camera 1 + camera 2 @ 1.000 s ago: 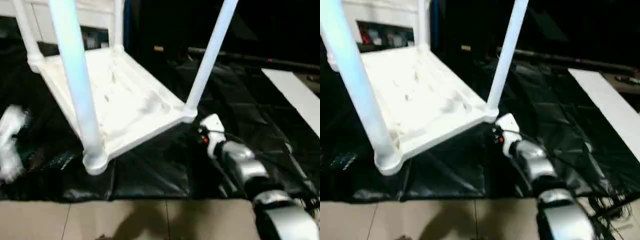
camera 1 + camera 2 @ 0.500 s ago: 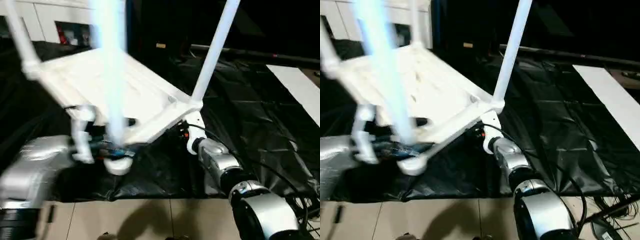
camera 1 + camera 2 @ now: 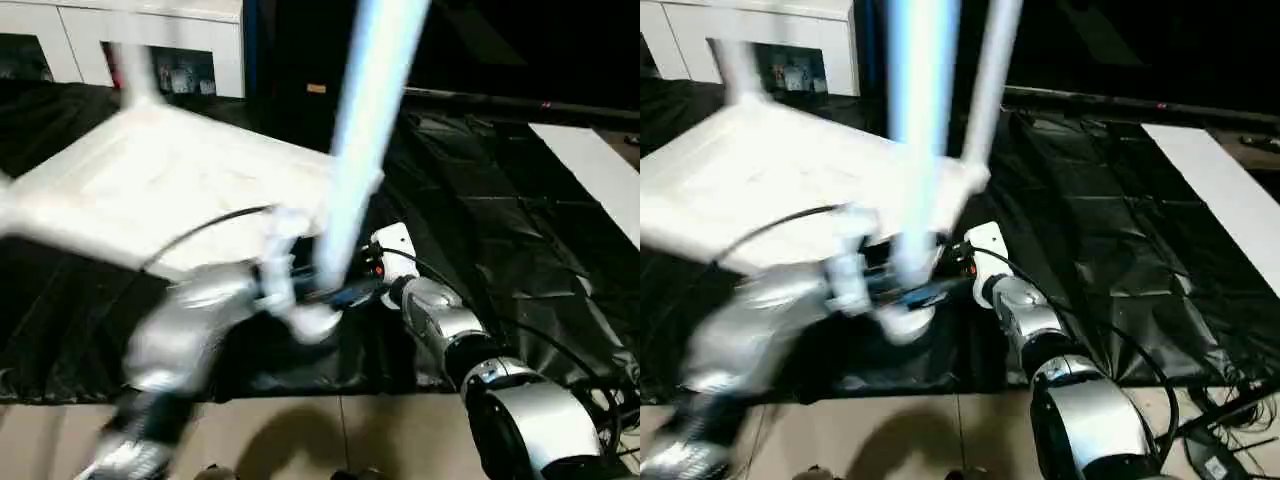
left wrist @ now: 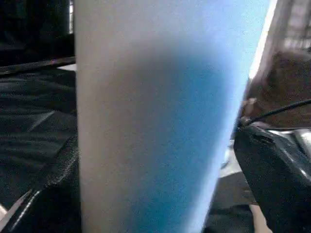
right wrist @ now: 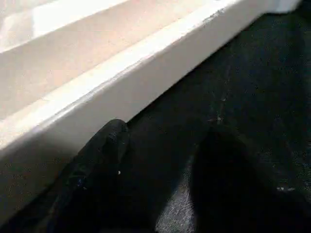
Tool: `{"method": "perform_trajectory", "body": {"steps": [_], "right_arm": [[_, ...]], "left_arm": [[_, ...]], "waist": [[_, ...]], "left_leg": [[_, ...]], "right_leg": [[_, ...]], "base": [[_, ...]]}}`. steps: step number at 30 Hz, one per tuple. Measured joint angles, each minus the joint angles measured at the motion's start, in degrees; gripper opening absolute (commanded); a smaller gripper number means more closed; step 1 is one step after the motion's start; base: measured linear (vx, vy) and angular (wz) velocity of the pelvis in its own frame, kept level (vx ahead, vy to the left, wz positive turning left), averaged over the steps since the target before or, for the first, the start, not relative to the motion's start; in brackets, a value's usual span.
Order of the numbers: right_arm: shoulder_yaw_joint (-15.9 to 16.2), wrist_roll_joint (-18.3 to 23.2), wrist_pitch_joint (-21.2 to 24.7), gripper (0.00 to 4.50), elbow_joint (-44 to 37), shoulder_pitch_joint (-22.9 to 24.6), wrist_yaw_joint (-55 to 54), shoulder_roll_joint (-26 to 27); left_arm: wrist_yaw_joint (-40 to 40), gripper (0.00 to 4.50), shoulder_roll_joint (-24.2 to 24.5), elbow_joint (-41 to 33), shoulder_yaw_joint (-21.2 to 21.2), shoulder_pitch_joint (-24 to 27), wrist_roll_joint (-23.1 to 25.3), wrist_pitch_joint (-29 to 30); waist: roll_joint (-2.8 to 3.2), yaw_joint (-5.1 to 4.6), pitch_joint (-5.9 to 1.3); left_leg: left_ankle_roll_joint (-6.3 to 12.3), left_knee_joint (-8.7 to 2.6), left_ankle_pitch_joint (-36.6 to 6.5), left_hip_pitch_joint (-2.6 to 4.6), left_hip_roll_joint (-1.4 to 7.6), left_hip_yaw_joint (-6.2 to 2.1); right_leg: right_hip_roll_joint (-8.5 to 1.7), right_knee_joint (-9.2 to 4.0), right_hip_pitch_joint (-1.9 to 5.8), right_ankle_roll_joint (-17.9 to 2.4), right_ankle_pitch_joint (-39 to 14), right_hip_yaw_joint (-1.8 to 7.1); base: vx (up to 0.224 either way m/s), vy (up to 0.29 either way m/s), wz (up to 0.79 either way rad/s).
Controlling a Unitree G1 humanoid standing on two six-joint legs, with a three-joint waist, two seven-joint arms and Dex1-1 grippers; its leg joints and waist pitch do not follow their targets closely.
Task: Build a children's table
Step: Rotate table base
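The white children's table [image 3: 150,190] is upside down and tilted over the black cover, with its legs pointing up. Its nearest leg [image 3: 355,130] rises blurred through the middle of the head views. My left gripper [image 3: 312,302] is shut on that leg just above its corner socket [image 3: 312,322]. In the left wrist view the leg [image 4: 160,111] stands between the black fingers [image 4: 46,194]. My right gripper [image 5: 160,194] is open just under the table top's rim [image 5: 121,82], one finger [image 5: 97,165] touching it. The right wrist [image 3: 395,250] sits close beside the held leg.
The black-covered work table [image 3: 480,200] spreads under everything. A white board [image 3: 590,175] lies at its far right edge. White cabinets [image 3: 150,30] stand behind. Beige floor tiles [image 3: 300,440] run along the near edge, with cables [image 3: 1210,430] at the right.
My left arm has swung to the right across the picture with the near leg in its grip. The table has turned and tilted with it, bringing that leg close to my right wrist.
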Motion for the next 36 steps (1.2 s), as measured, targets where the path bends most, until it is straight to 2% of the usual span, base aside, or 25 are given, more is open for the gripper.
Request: {"method": "perform_trajectory", "body": {"steps": [4,7,12,15,19,24,29,33,36], "right_arm": [[-1.7,1.0,-1.0,3.11,-0.3,0.6,-0.5,-2.2],[-2.8,1.1,-1.5,3.11,-0.5,1.8,-0.4,-4.3],[-3.9,2.3,-2.5,3.11,-3.7,5.2,1.5,-8.2],[-4.0,2.8,-2.7,3.11,-9.0,8.6,5.3,-10.4],[-2.8,3.2,-2.5,3.11,-16.8,13.3,11.7,-11.6],[-0.4,3.8,-1.7,3.11,-25.5,18.6,17.1,-13.0],[-0.5,5.6,2.8,3.11,-37.1,23.5,18.2,-14.1],[0.1,6.2,5.9,3.11,-42.9,26.7,18.1,-13.4],[0.6,6.5,8.6,3.11,-48.6,29.6,15.3,-11.9]], "left_arm": [[4.7,4.5,-1.6,5.8,-0.7,-2.7,4.1,-3.3],[7.9,4.5,-1.7,9.6,-0.6,-3.6,6.6,-5.7],[8.5,4.5,-2.1,12.6,0.1,-4.2,7.2,-10.2],[3.1,4.5,-0.9,8.2,0.5,-0.9,3.7,-9.0],[-1.0,4.5,1.0,5.2,0.1,3.0,1.0,-7.5],[0.5,4.5,1.8,3.7,1.8,6.3,0.4,-6.6],[1.0,4.5,3.8,0.3,5.3,12.1,-2.2,-4.9],[1.6,4.5,5.5,-2.6,6.9,15.5,-3.3,-4.5],[5.6,4.5,6.1,-4.9,9.2,17.4,-2.7,-4.0]], "waist": [[1.07,0.54,-0.12],[1.28,0.7,-0.12],[1.52,0.78,-0.11],[1.95,0.56,-0.32],[2.1,0.56,-0.39],[2.11,0.56,-0.41],[2.09,0.47,-0.43],[2.08,0.47,-0.43],[1.97,0.44,-0.49]], "left_leg": [[0.02,0.0,0.0,-0.13,-0.01,0.03],[0.03,0.02,0.0,-0.21,0.0,0.02],[0.04,0.04,0.0,-0.23,-0.02,0.04],[0.09,0.0,0.0,-0.23,-0.01,0.05],[0.09,0.01,0.0,-0.24,0.02,0.05],[0.13,0.1,0.0,-0.22,-0.02,0.06],[0.12,0.04,0.0,-0.25,0.03,0.03],[0.12,0.02,0.0,-0.3,0.01,0.02],[0.12,0.02,0.0,-0.29,0.01,0.0]], "right_leg": [[-0.02,0.0,-0.06,0.0,0.0,-0.02],[-0.02,-0.04,-0.07,0.0,0.0,-0.06],[-0.07,-0.07,-0.07,0.0,0.0,-0.06],[-0.07,-0.08,-0.08,-0.1,0.0,-0.08],[-0.05,-0.08,-0.1,0.1,0.0,-0.12],[-0.11,-0.16,0.0,0.1,0.0,-0.09],[-0.04,-0.18,-0.03,0.1,-0.1,-0.15],[-0.06,-0.25,-0.05,0.2,-0.1,-0.16],[-0.06,-0.29,-0.03,0.2,-0.1,-0.18]], "base": [[0.0,0.0,0.0],[0.0,0.0,0.0],[0.0,0.0,0.0],[0.0,0.0,0.0],[0.0,0.0,0.0],[0.0,0.0,0.0],[0.0,0.0,0.0],[0.0,0.0,0.0],[0.0,0.0,0.0]]}}
